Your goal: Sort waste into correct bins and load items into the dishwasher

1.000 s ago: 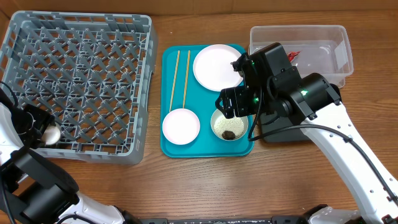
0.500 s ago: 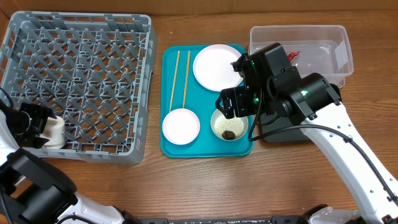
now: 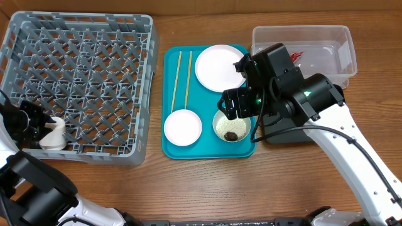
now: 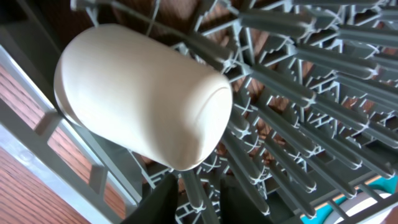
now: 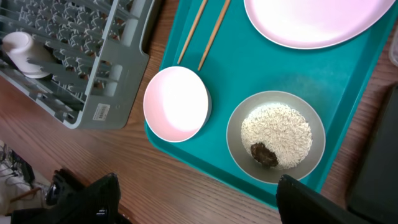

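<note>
The white cup [image 3: 53, 134] lies in the front-left corner of the grey dish rack [image 3: 78, 88], seen close in the left wrist view [image 4: 143, 93]. My left gripper [image 3: 31, 123] is partly open just beside the cup. My right gripper [image 5: 205, 205] is wide open and empty above the whitish-green bowl [image 5: 239, 134], which holds rice [image 5: 280, 130] and a brown lump [image 5: 264, 154]. The pinkish bowl [image 3: 183, 127], plate [image 3: 220, 67] and chopsticks [image 3: 182, 78] lie on the teal tray. The red wrapper [image 3: 296, 56] is in the clear tub [image 3: 304, 31]. No paper scrap shows.
The teal tray [image 3: 207, 100] sits between the rack and the tub. The black tray [image 3: 286, 135] is mostly hidden under my right arm. Bare wooden tabletop [image 3: 207, 188] runs along the front.
My left gripper has risen slightly and the cup now lies in the rack corner. The right arm has not moved.
</note>
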`<state>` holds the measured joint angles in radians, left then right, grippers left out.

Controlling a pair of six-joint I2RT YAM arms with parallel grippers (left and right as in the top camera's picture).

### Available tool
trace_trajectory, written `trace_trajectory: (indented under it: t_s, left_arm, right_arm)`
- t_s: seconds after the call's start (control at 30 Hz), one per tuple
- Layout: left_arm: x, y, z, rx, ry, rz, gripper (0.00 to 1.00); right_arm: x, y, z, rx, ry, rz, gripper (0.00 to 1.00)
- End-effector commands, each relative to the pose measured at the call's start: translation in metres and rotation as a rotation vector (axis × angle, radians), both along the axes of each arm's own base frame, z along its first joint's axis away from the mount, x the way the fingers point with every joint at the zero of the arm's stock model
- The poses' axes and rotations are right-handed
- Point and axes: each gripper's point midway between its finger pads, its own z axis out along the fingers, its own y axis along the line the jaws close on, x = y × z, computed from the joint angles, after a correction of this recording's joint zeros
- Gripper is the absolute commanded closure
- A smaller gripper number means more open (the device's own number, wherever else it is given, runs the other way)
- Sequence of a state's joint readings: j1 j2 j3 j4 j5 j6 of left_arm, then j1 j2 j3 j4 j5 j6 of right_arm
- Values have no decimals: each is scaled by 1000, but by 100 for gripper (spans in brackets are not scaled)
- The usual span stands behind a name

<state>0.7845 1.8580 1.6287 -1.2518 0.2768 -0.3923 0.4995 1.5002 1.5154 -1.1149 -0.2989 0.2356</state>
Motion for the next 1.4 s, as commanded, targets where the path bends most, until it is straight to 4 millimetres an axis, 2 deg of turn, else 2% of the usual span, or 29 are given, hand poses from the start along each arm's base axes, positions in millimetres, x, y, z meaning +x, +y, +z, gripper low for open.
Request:
trace_trajectory:
  t_s: [0.0, 0.1, 0.17, 0.4, 0.63, 1.0, 1.17, 1.37]
  left_arm:
    - [1, 12, 31, 157, -18, -37, 68]
    - [2, 25, 31, 267, 28, -51, 69]
    - [8, 26, 29, 302, 35, -91, 71]
    - [32, 2, 20, 311, 33, -221, 71]
    - [24, 7, 19, 378, 117, -231, 66]
    - [22, 8, 12, 382, 130, -236, 69]
    - [20, 6, 3, 375, 138, -241, 84]
    - [15, 3, -14, 358, 156, -249, 87]
  right_arm:
    - [0, 0, -1, -7, -7, 0, 18]
    - [0, 0, -1, -7, -7, 0, 18]
    - [0, 0, -1, -7, -7, 0, 18]
    - [0, 0, -1, -7, -6, 0, 18]
    - [0, 0, -1, -7, -6, 0, 18]
    - [1, 0, -1, -6, -9, 0, 18]
    - [1, 0, -1, -5, -9, 0, 18]
    - [1, 0, -1, -6, -10, 0, 18]
